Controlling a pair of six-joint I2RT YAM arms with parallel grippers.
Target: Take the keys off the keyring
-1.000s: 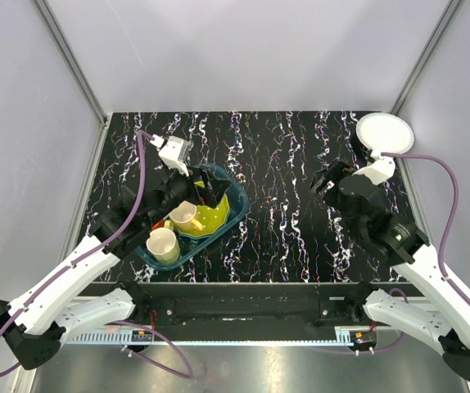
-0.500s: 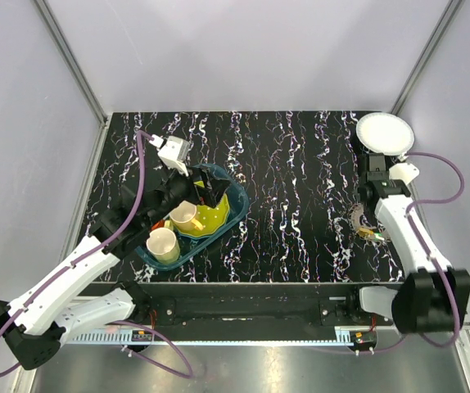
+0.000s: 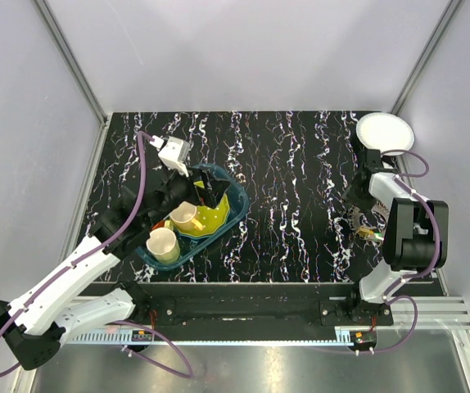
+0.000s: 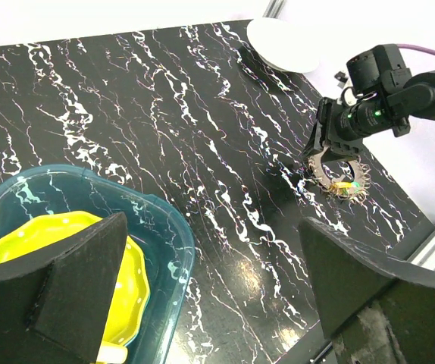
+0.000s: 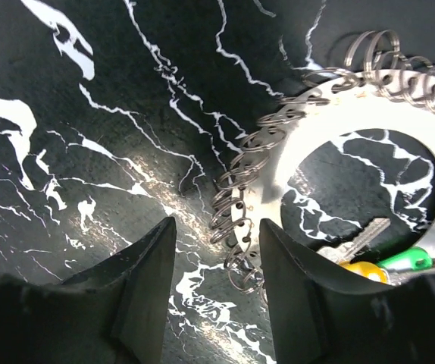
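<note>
Keyring (image 5: 270, 178) lying flat on the bench (image 5: 89, 129), its rim set between the two fingers of the right end effector (image 5: 216, 243). The jaws stand half spread. One finger sits outside the ring with a clear gap to the rim, and the other sits over the flat band; whether that inner finger touches the metal cannot be told. The ring is a broad, flat, pale silver band with a wide round hole. Its outer edge is threaded all round with many small wire split rings that overlap like coarse chain links. From overhead it reads as a mottled brown-and-silver loop. Inside the hole, just to the right of the inner finger, lie the keys (image 5: 358, 241): a silver blade with a yellow head and a green head beside it. Beyond this end effector, at the far corner of the bench, rests a white plate (image 3: 385, 131).

Left end effector (image 4: 214, 224) well apart from the ring, jaws spread to their widest with nothing between them, hovering above the rim of a teal tray (image 4: 179, 243). Under it in the tray lies a yellow plate (image 4: 66, 250). Two cream cups (image 3: 186, 217) stand on the side nearer the arm's base.
</note>
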